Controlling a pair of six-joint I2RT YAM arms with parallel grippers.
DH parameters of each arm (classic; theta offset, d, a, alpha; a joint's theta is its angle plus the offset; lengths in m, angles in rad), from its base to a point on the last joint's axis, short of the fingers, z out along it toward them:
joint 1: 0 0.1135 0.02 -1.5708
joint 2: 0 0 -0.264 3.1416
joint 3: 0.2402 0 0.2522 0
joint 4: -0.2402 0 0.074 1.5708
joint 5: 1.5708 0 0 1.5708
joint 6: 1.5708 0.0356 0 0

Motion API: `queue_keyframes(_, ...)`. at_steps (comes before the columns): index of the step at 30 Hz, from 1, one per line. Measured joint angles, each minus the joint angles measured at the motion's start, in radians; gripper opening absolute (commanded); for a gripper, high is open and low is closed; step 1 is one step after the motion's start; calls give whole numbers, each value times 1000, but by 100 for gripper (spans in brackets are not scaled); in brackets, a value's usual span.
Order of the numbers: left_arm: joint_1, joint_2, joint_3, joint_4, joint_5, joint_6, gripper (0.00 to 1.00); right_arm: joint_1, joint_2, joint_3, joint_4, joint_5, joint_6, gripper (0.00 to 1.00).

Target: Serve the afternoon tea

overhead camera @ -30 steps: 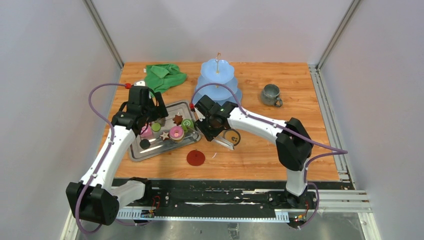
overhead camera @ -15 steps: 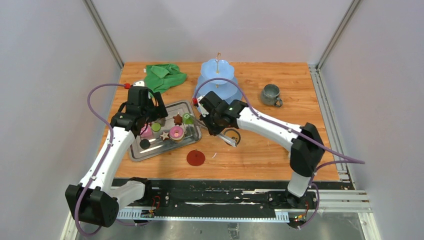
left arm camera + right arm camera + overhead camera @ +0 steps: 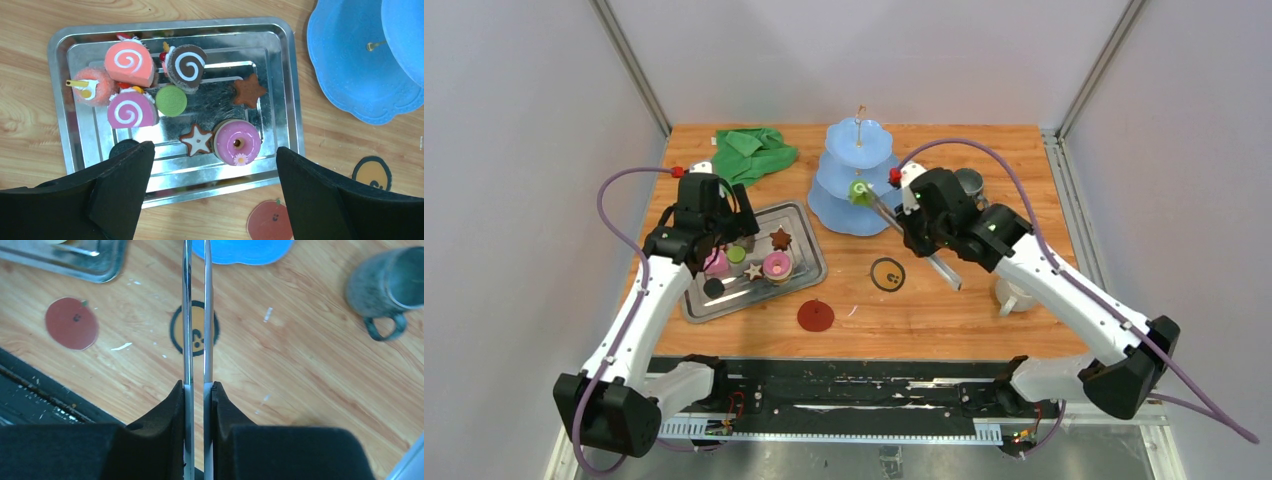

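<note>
My right gripper (image 3: 919, 226) (image 3: 196, 387) is shut on steel tongs (image 3: 936, 264) (image 3: 187, 315). The tong tips pinch a small green sweet (image 3: 858, 190) at the edge of the blue tiered stand (image 3: 834, 212) (image 3: 240, 250); the tips lie outside the right wrist view. My left gripper (image 3: 719, 248) (image 3: 212, 150) hangs open over the steel tray (image 3: 744, 308) (image 3: 280, 35). On the tray lie pink swirl rolls (image 3: 129, 61), a brown swirl roll (image 3: 186, 66), a green disc (image 3: 171, 100), a brown star (image 3: 248, 91), an iced star (image 3: 197, 140) and a pink doughnut (image 3: 237, 142).
The grey-green mug (image 3: 970, 184) (image 3: 385, 285) stands behind my right arm, and a white mug (image 3: 1012, 295) sits beside its forearm. A green cloth (image 3: 754, 150) lies at the back left. Flat on the wood are a red apple sticker (image 3: 815, 316) and a yellow round sticker (image 3: 887, 274).
My right arm has swung from the tray across to the tiered stand, carrying the green sweet in the tongs. Its jaws have squeezed the tongs tighter. The left arm has stayed put.
</note>
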Motion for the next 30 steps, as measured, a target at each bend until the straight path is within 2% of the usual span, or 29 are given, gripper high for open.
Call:
queue_keyframes(5, 0, -7, 0, 0, 3, 0, 96, -124, -28, -7, -10, 3, -13, 1)
queue_keyframes(12, 0, -31, 0, 0, 2, 3, 96, -242, 47, -6, 13, 6, -36, 1)
queue_keyframes(30, 1, -44, 0, -26, -17, 14, 96, -267, 364, 234, 117, -19, -58, 1)
